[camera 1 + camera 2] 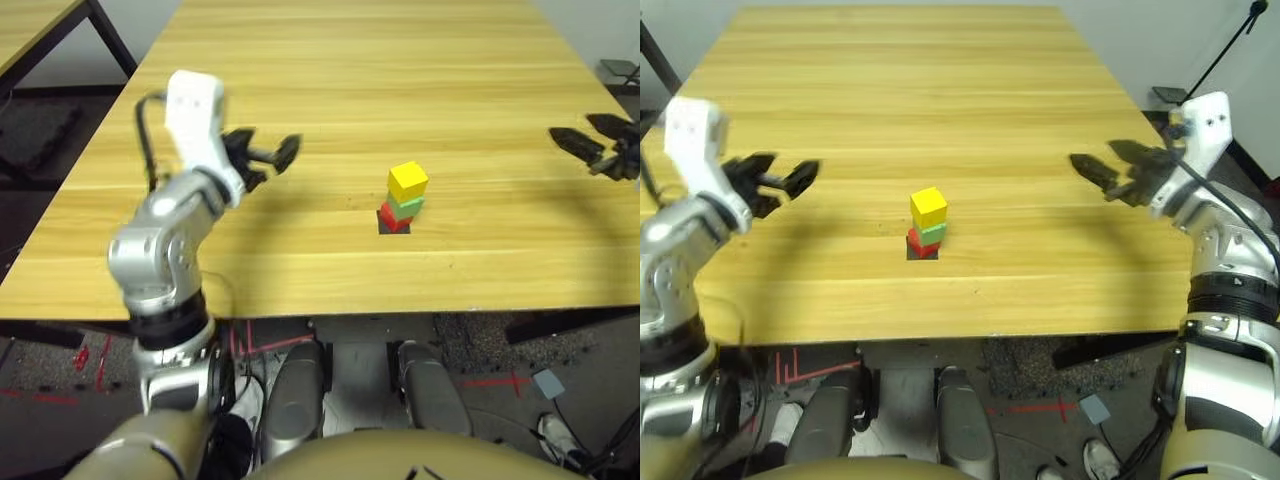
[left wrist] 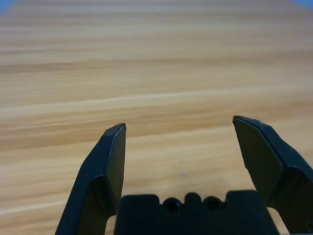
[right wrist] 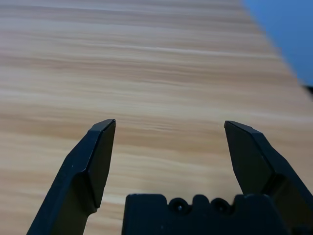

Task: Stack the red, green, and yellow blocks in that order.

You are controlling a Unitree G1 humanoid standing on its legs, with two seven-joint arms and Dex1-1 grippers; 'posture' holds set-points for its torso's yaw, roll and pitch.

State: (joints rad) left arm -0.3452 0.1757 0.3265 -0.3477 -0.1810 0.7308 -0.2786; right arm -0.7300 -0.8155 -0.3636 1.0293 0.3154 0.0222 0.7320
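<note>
Red block point(image 1: 921, 243) sits at the bottom of a three-high stack near the middle front of the wooden table point(image 1: 940, 90), on a flat black square patch point(image 1: 918, 251). Green block point(image 1: 932, 234) rests on the red, yellow block point(image 1: 929, 207) on top. Order reads red, green, yellow from the bottom up, so the task looks done, judging by the stack alone.

Stack is not square: the green sits shifted a bit off the red, and the yellow looks twisted and slightly tilted against the green. It stands free, nothing touching it.

Left gripper point(image 1: 268, 158) hovers over the table well to the left of the stack, fingers spread, nothing between them. Right gripper point(image 1: 1106, 171) hangs well to the right, also spread and empty. Both wrist views show open fingers point(image 2: 108, 161) over bare wood.

Handling, as a guess: small matte cubes, likely light and rigid, not slippery, not fragile. Flat parallel faces suit a two-finger pinch on opposite side faces, at mid height of the one block, jaws kept square to the faces. Light blocks topple easily; any nudge to the offset stack could knock the yellow off. If a fix is wanted, take only the yellow from the sides, lift straight up, avoid brushing the green.
</note>
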